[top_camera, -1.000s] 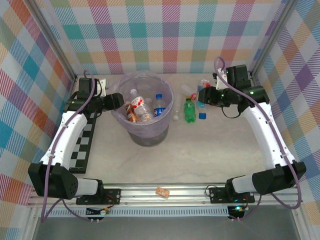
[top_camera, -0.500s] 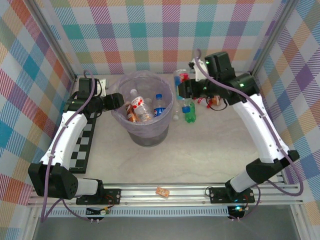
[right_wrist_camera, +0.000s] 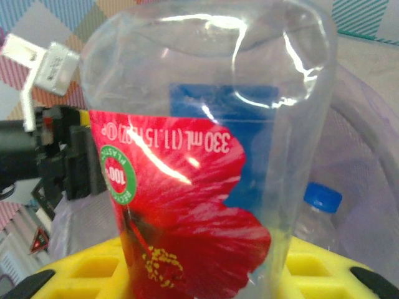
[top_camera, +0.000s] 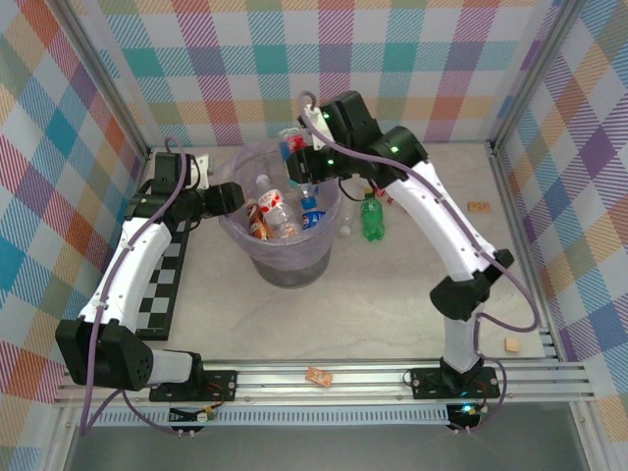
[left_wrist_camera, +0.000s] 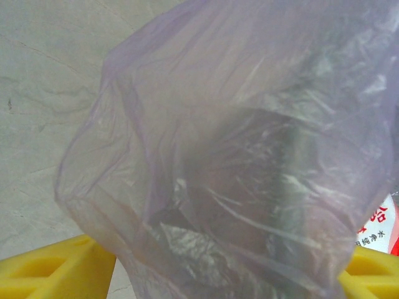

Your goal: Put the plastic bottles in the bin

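Held aloft over the far rim of your grey bin (top_camera: 285,273), which is lined with a pale lilac bag (left_wrist_camera: 237,156), is a clear bottle (right_wrist_camera: 199,156) with a red flower label. Its 330 mL print reads upside down in your right wrist view. Inside the bin you have a blue-capped bottle (top_camera: 312,208), a red-labelled bottle (top_camera: 275,208) and an amber bottle (top_camera: 257,224). A green bottle (top_camera: 371,220) lies outside, just right of the bin.
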`<state>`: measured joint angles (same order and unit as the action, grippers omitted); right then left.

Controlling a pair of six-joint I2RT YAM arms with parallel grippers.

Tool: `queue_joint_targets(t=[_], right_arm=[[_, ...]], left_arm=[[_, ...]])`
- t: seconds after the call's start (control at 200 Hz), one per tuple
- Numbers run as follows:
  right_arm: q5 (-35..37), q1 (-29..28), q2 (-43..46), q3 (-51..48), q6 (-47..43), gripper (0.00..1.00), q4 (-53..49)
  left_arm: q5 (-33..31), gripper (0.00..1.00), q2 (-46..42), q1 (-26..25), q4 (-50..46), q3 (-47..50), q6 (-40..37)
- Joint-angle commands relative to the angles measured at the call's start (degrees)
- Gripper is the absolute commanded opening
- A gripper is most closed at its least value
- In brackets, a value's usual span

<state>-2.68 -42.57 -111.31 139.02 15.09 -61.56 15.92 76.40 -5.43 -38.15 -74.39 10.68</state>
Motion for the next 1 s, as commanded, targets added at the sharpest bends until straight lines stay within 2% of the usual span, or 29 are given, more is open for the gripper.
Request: queue_joint_targets(t=[0.0, 0.465, 0.6, 0.82, 0.995], right_arm=[[4.28, -0.75, -4.66, 4.82, -2.65, 0.39, -2.72], [10.65, -1.37, -14.46, 3.67, -6.76, 0.41, -7.88], [10.72, -1.47, -14.45, 0.04, -6.02, 0.45, -8.00], [9.34, -1.98, -11.02, -1.58, -5.69, 0.62, -6.00], [6.74, -2.08, -6.20, -1.93, -4.96, 0.67, -4.20]], left_arm=[[0.44, 0.70, 0.63, 0.50, -0.63, 0.65, -1.27], [0.34, 0.70, 0.91, 0.42, -0.53, 0.81, -1.18], [0.26, 0.70, 0.87, 0.38, -0.53, 0.85, -1.18], [-0.10, 0.70, 0.96, 0.42, -0.70, 0.83, -1.27], [-0.35, 0.70, 0.95, 0.41, -0.70, 0.87, -1.27]])
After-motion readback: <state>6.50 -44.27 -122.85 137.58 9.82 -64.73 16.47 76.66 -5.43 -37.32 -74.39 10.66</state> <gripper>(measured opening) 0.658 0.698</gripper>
